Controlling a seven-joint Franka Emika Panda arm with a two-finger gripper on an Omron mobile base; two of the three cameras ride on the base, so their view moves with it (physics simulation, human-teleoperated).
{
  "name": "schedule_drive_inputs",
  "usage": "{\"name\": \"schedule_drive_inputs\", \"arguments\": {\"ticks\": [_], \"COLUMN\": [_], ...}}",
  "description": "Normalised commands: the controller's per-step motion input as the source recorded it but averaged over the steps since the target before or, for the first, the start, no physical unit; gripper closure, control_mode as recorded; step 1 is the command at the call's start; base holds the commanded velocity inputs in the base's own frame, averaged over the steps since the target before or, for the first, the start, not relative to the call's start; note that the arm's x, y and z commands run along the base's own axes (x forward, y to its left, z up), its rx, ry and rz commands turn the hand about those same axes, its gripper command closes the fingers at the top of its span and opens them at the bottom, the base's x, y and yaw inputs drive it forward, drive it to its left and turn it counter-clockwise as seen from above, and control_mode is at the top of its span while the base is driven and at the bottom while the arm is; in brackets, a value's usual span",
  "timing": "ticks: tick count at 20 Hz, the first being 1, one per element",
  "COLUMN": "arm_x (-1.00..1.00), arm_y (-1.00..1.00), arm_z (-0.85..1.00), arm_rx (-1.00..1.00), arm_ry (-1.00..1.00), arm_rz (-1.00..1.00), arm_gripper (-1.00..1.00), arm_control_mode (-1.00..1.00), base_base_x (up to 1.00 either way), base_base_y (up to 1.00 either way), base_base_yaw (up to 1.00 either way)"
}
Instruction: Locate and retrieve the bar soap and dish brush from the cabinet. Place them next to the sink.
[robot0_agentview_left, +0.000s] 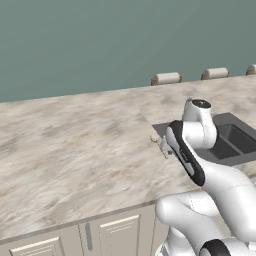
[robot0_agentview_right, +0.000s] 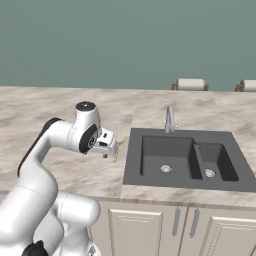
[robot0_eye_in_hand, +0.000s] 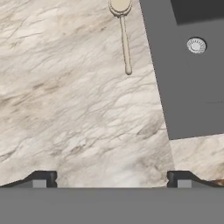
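Observation:
The dish brush (robot0_eye_in_hand: 125, 43) lies flat on the beige marbled counter (robot0_eye_in_hand: 65, 87), its round head away from me and its thin handle pointing back toward my hand. It rests just left of the dark grey sink (robot0_eye_in_hand: 175, 87), and its tan tip pokes out beside my forearm (robot0_agentview_left: 157, 140). My gripper (robot0_eye_in_hand: 111, 179) hovers above the counter short of the handle's end, open, with nothing between its fingers. The hand (robot0_agentview_right: 114, 146) hangs beside the sink's left rim (robot0_agentview_right: 131, 165). The bar soap is out of view.
A curved silver faucet (robot0_agentview_right: 170, 119) stands behind the double basin. Padded stool tops (robot0_agentview_left: 166, 78) (robot0_agentview_right: 190, 84) line the counter's far edge. Lower cabinet doors (robot0_agentview_right: 140, 227) run under the counter front. Wide bare counter stretches to the left (robot0_agentview_left: 65, 145).

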Motion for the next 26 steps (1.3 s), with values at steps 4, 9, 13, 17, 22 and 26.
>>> {"name": "schedule_drive_inputs", "arguments": {"ticks": [4, 9, 13, 17, 22, 26], "arm_x": [-0.21, 0.0, 0.0, 0.0, 0.0, 0.0], "arm_y": [0.06, 0.0, 0.0, 0.0, 0.0, 0.0], "arm_z": [0.0, 0.0, 0.0, 0.0, 0.0, 0.0], "arm_rx": [0.0, 0.0, 0.0, 0.0, 0.0, 0.0], "arm_ry": [0.0, 0.0, 0.0, 0.0, 0.0, 0.0], "arm_rz": [0.0, 0.0, 0.0, 0.0, 0.0, 0.0], "arm_gripper": [-1.0, -1.0, -1.0, -1.0, -1.0, -1.0], "arm_control_mode": [1.0, 1.0, 1.0, 1.0, 1.0, 1.0], "base_base_x": [-0.11, -0.56, -0.67, -0.51, -0.09, 0.0], "base_base_y": [0.02, 0.11, 0.24, 0.44, 0.46, 0.3], "base_base_yaw": [0.0, 0.02, 0.11, 0.15, 0.39, 0.42]}}
